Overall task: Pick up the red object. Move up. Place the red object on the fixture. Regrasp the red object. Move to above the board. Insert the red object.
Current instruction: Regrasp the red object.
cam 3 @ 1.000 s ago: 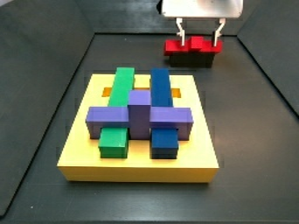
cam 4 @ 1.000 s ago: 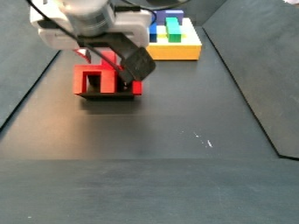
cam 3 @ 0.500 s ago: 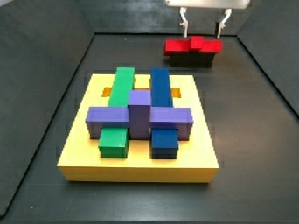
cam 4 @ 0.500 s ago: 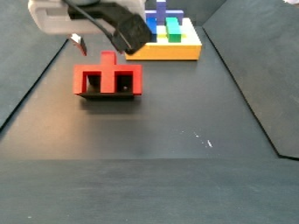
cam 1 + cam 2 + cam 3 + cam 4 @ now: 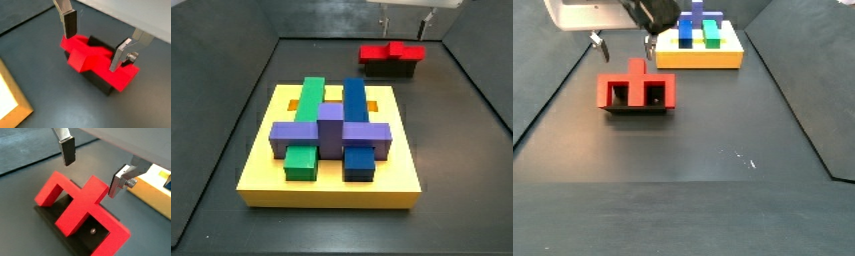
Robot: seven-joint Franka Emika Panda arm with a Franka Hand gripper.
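With jaws apart, gripper above red object | on fixture

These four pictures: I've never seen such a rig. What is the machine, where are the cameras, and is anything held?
One robot arm ends in a two-finger claw. Two cameras ride on its wrist, looking down past the silver fingers; two more stand beside the table. The claw hangs open above the red object, holding nothing. That red piece rests on the fixture, a small black block on the dark floor. Apart from it lies the board, a yellow slab carrying green, blue and purple blocks.
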